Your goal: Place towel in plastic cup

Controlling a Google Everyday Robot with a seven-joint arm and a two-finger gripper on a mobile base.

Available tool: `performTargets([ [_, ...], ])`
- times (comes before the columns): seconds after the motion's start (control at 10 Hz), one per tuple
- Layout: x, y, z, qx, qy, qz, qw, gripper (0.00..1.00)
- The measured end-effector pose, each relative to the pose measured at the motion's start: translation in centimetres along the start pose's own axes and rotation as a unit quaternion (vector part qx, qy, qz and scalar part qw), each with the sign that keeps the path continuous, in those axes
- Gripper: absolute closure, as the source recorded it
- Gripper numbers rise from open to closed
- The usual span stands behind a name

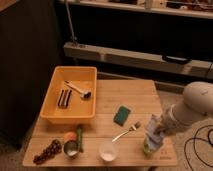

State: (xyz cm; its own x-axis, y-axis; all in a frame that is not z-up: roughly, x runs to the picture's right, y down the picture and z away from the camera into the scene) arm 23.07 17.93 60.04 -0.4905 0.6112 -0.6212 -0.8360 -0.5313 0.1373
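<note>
The towel (153,134) is a pale blue-white cloth hanging at the table's right front corner. My gripper (161,128), on the white arm (197,107) coming in from the right, is shut on the towel's top. The towel's lower end hangs down into the green plastic cup (147,149), which stands near the table's front right edge. Only the cup's lower rim and side show under the cloth.
On the wooden table (115,97) are an orange bin (52,95) holding a brush and a dark item, a green sponge (121,114), a fork (126,131), a white cup (107,150), a metal can (71,148) and grapes (46,151). Cables lie on the floor at right.
</note>
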Motion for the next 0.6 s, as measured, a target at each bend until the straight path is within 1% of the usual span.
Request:
performTargets([
  [0.2, 0.2, -1.3, 0.7, 0.000, 0.001, 0.012, 0.9999, 1.00],
  [0.4, 0.4, -1.6, 1.3, -0.002, 0.004, 0.010, 0.9999, 1.00],
  [0.6, 0.8, -2.0, 2.3, -0.003, 0.012, 0.009, 0.9999, 1.00],
])
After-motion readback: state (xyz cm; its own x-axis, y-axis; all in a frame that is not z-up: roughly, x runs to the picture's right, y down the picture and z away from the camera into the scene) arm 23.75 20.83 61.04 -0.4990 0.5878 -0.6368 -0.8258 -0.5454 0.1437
